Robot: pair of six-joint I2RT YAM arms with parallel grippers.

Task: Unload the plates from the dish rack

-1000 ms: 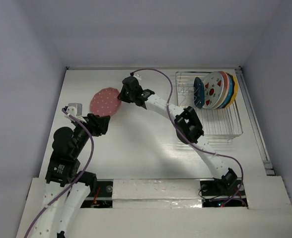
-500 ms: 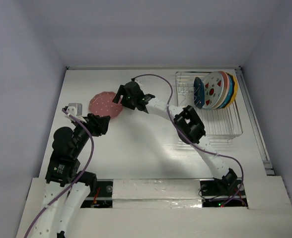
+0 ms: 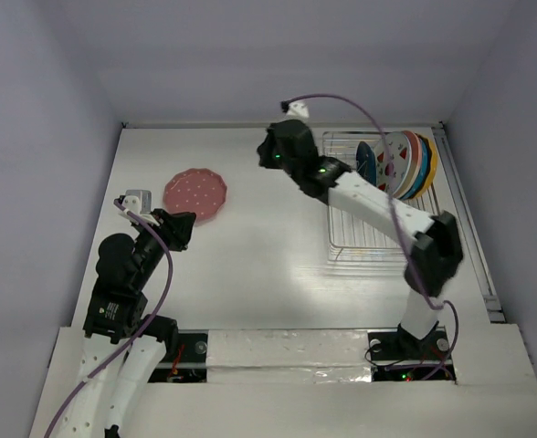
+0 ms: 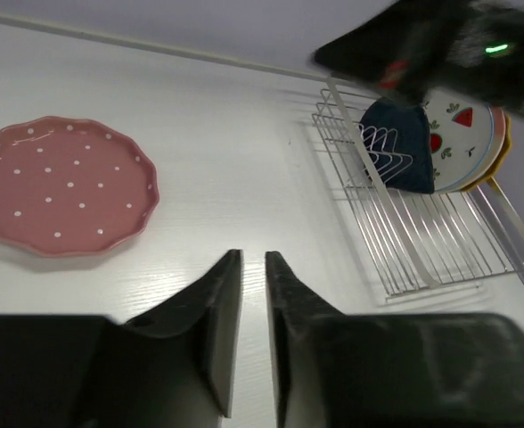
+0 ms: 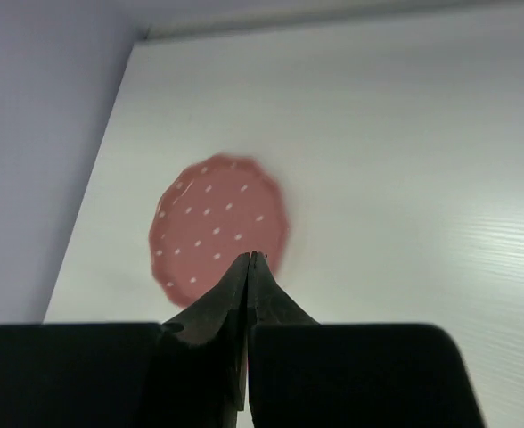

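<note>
The pink dotted scalloped plate [image 3: 195,193] lies flat on the table at the left, held by nothing; it also shows as the pink plate [image 4: 64,185] and the pink plate [image 5: 219,227]. The dish rack [image 3: 387,233] stands at the right, with several plates upright at its far end: dark blue [image 3: 365,171], white with strawberries [image 3: 392,164], yellow-orange [image 3: 430,164]. My right gripper [image 3: 273,155] hangs raised between the pink plate and the rack, shut and empty [image 5: 249,256]. My left gripper [image 3: 179,224] sits just near of the pink plate, its jaws almost together on nothing [image 4: 253,259].
The rack [image 4: 422,241] has its near half bare of plates, and the dark blue plate [image 4: 405,156] leans on its tines. The right arm [image 4: 440,45] crosses above the rack's middle. Walls close in the table at the back and both sides.
My right gripper has let go of the pink plate, risen and swung right toward the rack, closing its jaws. My left gripper's jaws have almost closed. The pink plate now rests on the table.
</note>
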